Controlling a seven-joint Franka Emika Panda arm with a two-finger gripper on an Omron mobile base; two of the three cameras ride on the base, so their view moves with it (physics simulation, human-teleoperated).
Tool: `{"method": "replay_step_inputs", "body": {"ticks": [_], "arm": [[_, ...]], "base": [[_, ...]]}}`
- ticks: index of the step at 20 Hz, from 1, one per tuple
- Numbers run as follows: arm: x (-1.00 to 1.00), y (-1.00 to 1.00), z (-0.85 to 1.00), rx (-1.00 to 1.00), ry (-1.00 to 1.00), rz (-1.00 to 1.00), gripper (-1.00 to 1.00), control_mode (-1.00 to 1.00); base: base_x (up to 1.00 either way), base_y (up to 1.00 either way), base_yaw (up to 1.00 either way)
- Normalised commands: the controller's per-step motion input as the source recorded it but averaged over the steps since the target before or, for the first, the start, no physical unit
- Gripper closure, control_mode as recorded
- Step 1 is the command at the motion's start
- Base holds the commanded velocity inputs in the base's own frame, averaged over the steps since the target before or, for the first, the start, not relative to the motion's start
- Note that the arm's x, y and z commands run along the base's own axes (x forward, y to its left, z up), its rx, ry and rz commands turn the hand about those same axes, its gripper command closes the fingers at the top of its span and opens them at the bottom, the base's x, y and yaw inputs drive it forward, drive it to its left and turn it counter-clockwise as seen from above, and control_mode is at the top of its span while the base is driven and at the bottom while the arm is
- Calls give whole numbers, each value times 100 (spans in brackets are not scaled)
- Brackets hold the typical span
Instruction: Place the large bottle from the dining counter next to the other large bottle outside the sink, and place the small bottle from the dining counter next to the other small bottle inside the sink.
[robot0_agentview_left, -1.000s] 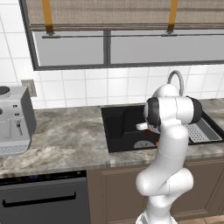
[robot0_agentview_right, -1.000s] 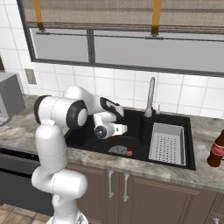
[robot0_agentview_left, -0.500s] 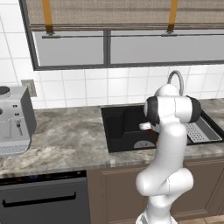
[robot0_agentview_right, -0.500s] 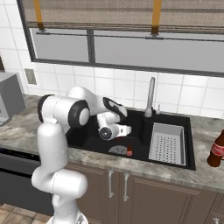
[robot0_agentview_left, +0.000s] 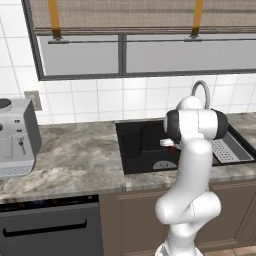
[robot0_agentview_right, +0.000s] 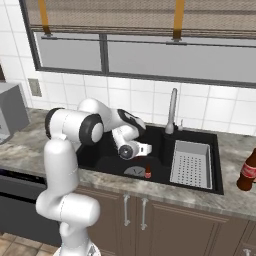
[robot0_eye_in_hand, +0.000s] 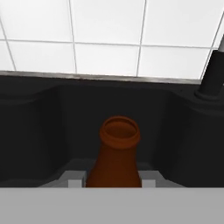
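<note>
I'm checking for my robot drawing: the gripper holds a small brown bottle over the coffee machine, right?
Not quite. The gripper holds the small brown bottle over the black sink, not the coffee machine. The hand view shows the basin behind the bottle.

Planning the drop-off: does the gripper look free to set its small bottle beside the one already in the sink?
Probably yes: the gripper, shut on the small bottle, hangs over the sink basin, with open floor around the other small bottle.
</note>
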Motion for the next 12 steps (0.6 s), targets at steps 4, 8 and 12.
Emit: {"method": "replay_step_inputs", "body": {"ticks": [4,8,12], "arm": [[0,0,-16,0,0,3,100,-100],[0,0,-24,0,0,3,100,-100],[0,0,-21,0,0,3,100,-100]], "base": [[0,0,0],[0,0,0],[0,0,0]]}}
